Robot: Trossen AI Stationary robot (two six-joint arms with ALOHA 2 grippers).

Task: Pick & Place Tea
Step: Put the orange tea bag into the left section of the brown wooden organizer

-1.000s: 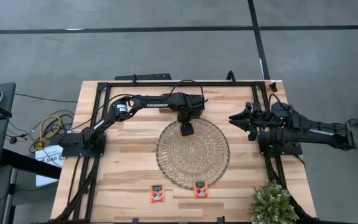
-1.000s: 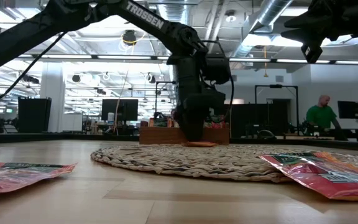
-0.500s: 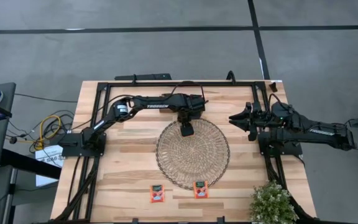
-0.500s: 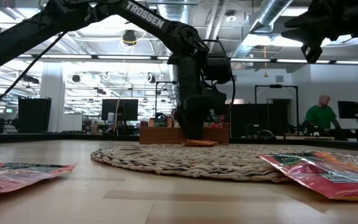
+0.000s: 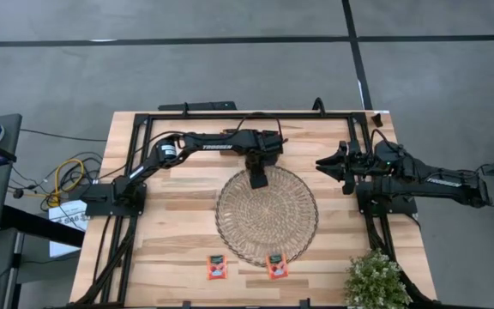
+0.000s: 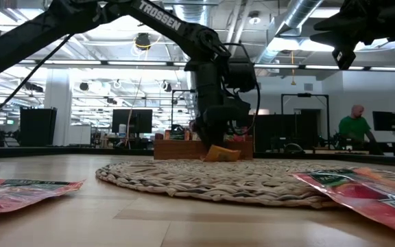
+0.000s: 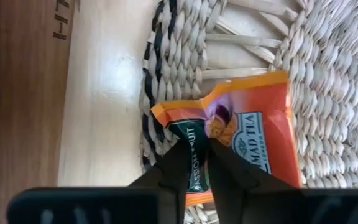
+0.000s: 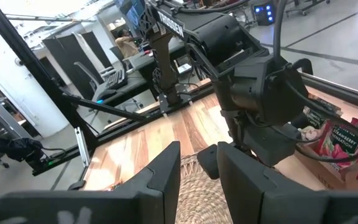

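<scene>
An orange tea packet [image 7: 253, 134] with a dark green label lies on the far rim of the round woven mat [image 5: 267, 223]. My left gripper [image 7: 205, 148] points straight down over it and is shut on it. Two more red-orange tea packets [image 5: 217, 268] [image 5: 276, 266] lie flat on the table near its near edge, the right one touching the mat's rim. My right gripper [image 5: 322, 163] waits open and level, high above the table's right side, holding nothing. My left gripper pinches the packet's green-label end, where the wrapper buckles into a raised ridge [image 7: 213, 118] between the two fingers. The fingers come from above, pointing down. In the low view the packet [image 6: 221, 153] sits tilted, one edge raised and the other on the mat.
A brown wooden tray [image 6: 184, 149] stands just beyond the mat's far rim, close to the left gripper. A potted plant [image 5: 376, 279] stands at the near right corner. A black frame [image 5: 144, 137] runs along the table's edges. A person stands far off in the room.
My left gripper has shut on the packet without changing place. The packet, flat on the mat before, is now buckled and tilted up. The mat has slid a little toward the near edge, and the right-hand packet at its rim has shifted with it.
</scene>
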